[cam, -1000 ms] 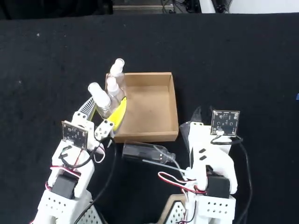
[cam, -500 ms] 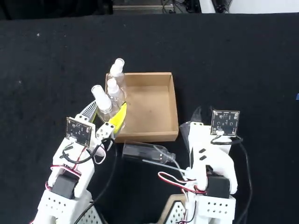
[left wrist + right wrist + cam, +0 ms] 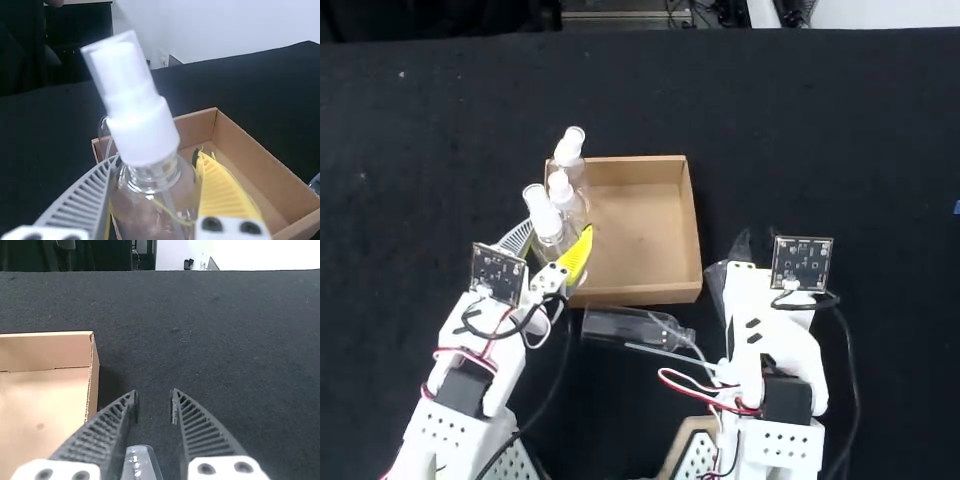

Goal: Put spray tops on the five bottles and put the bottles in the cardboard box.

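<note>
My left gripper (image 3: 556,240) is shut on a clear bottle (image 3: 548,232) with a white spray top (image 3: 132,100), held upright over the left front corner of the cardboard box (image 3: 692,225). In the left wrist view the grey and yellow fingers clamp the bottle (image 3: 147,197) below its neck. Two more capped bottles (image 3: 568,152) (image 3: 562,190) stand at the box's left wall; whether they are inside it I cannot tell. An uncapped bottle (image 3: 625,326) lies on its side in front of the box. My right gripper (image 3: 152,399) stands open over bare table, right of the box (image 3: 45,352).
A thin clear tube (image 3: 665,351) lies on the black tabletop (image 3: 820,130) between the lying bottle and the right arm's base. A clear object (image 3: 137,462) shows at the base of the right fingers. The box floor (image 3: 645,235) is bare in the middle and right.
The left arm has lowered its bottle a little, closer to the box. The right arm has kept still.
</note>
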Controlling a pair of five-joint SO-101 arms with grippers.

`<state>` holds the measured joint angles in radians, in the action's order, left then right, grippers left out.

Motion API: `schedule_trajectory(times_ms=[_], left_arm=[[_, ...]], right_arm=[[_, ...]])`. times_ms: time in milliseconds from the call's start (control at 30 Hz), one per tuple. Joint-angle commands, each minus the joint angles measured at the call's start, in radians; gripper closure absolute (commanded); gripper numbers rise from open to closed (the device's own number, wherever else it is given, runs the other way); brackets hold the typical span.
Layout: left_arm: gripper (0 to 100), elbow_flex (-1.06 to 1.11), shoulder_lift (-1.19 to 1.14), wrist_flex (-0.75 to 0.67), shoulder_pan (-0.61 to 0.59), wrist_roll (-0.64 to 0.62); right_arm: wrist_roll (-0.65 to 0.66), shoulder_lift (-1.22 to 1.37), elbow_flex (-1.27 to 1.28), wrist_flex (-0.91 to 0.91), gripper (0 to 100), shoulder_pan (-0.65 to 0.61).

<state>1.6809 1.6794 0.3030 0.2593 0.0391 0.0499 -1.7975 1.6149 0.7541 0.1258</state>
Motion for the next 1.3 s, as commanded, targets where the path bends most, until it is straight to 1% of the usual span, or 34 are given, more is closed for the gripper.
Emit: schedule_trajectory(times_ms=[0, 500, 567, 667, 733, 1033, 1167, 1267], left_arm=[[97, 0.019, -0.064, -0.048, 0.012, 0.005], [96, 0.027, -0.109, -0.046, 0.013, 0.005], [93, 0.027, -0.109, -0.044, 0.013, 0.005], [82, 0.027, -0.109, -0.043, 0.013, 0.005], [79, 0.027, -0.109, -0.043, 0.013, 0.005], [79, 0.027, -0.109, -0.034, 0.013, 0.008], [79, 0.027, -0.1, 0.029, 0.01, 0.077], [79, 0.027, -0.1, 0.051, 0.01, 0.095]], right_arm=[[0.003, -0.097, -0.005, -0.009, 90.2, 0.017], [0.003, -0.097, -0.005, -0.009, 90.2, 0.018], [0.003, -0.097, -0.005, -0.009, 90.2, 0.018], [0.003, -0.097, -0.005, -0.009, 90.2, 0.018], [0.003, -0.097, -0.005, -0.009, 90.2, 0.018], [0.003, -0.097, -0.005, -0.009, 90.2, 0.02], [0.003, -0.097, -0.007, -0.009, 90.2, 0.021], [0.003, -0.097, -0.007, -0.009, 90.2, 0.021]])
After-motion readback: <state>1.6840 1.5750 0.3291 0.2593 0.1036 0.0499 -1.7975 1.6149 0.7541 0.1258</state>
